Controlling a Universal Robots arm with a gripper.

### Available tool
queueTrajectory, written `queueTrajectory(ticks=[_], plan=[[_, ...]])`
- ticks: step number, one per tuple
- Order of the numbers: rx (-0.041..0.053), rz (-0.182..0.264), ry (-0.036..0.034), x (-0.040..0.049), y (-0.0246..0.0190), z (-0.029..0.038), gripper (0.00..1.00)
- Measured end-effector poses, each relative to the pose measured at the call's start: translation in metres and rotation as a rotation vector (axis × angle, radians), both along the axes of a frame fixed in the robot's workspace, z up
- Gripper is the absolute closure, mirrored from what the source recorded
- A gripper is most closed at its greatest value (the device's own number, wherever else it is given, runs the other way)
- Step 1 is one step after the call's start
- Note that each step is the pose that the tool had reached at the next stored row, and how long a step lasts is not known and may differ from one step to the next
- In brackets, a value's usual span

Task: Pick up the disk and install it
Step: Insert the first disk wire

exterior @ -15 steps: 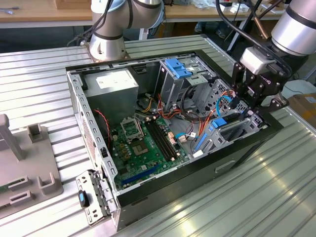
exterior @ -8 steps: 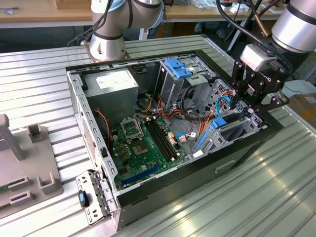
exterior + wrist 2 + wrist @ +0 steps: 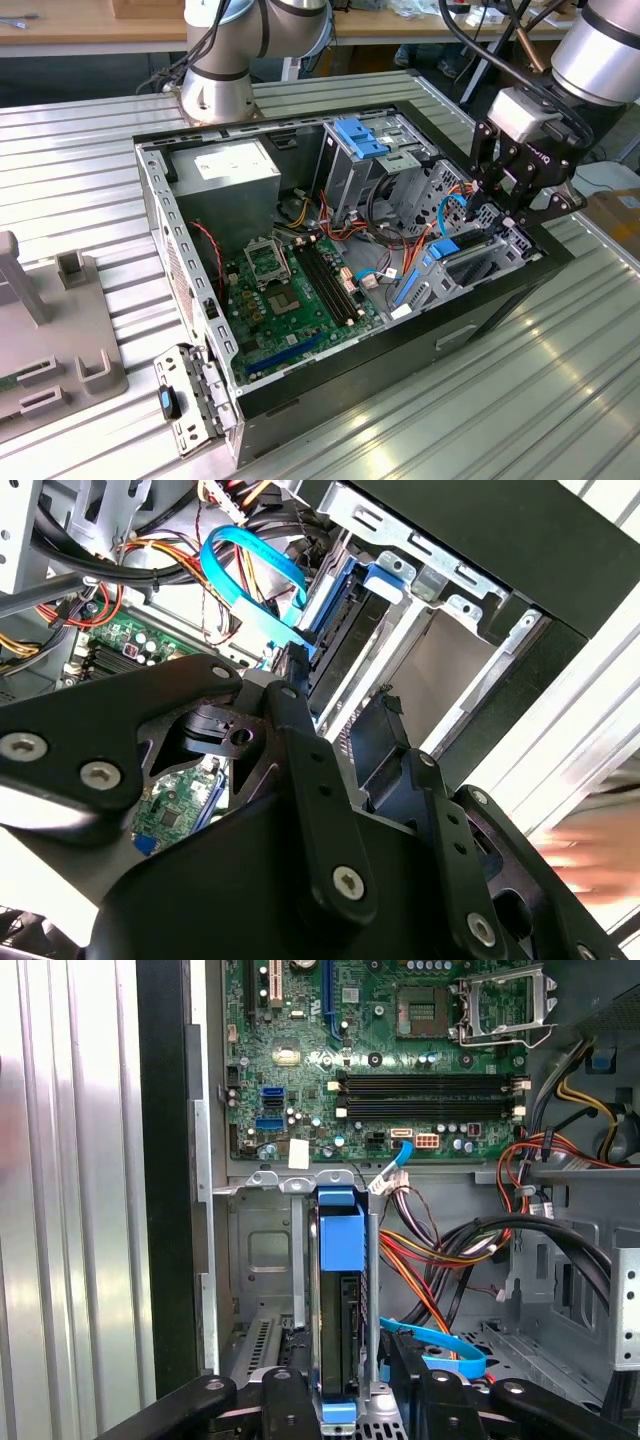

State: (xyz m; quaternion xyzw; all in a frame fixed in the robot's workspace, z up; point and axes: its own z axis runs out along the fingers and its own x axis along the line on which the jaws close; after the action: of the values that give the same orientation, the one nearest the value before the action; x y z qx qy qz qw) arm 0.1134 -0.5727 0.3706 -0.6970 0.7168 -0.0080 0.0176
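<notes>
Disk (image 3: 340,1330) upright in the drive bay (image 3: 258,1260), straddled by the gripper (image 3: 345,1400); clamped or loose, cannot tell.

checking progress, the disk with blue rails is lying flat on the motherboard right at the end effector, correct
Not flat on the motherboard: the disk stands on edge in the drive bay, right at the end effector, as the first wrist view shows.

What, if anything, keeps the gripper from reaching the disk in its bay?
Probably nothing, so yes. In the first wrist view the gripper sits at the disk, which stands on edge in the metal bay. A blue cable lies close beside, not across it.
</notes>
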Motion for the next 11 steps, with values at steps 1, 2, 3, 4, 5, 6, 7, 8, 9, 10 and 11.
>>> queueTrajectory(ticks=[1,2,3,4,5,6,7,8,9,10,11], plan=[[0.0001,0.000,0.0000,0.0000,0.0000,0.0000,0.56],[0.0000,0.000,0.0000,0.0001,0.0000,0.0000,0.56],[0.0000,0.000,0.0000,0.0001,0.0000,0.0000,0.56],[0.0000,0.000,0.0000,0.0001,0.0000,0.0000,0.56],[0.0000,0.000,0.0000,0.0001,0.0000,0.0000,0.56],[0.0000,0.000,0.0000,0.0002,0.0000,0.0000,0.56],[0.0000,0.001,0.0001,0.0006,0.0002,0.0000,0.56],[0.0001,0.001,0.0000,0.0006,0.0009,0.0000,0.56],[0.0001,0.002,0.0000,0.0008,0.0016,0.0000,0.56],[0.0002,0.004,0.0000,0.0015,0.0029,-0.0001,0.56],[0.0000,0.005,0.0000,0.0023,0.0038,0.0000,0.56]])
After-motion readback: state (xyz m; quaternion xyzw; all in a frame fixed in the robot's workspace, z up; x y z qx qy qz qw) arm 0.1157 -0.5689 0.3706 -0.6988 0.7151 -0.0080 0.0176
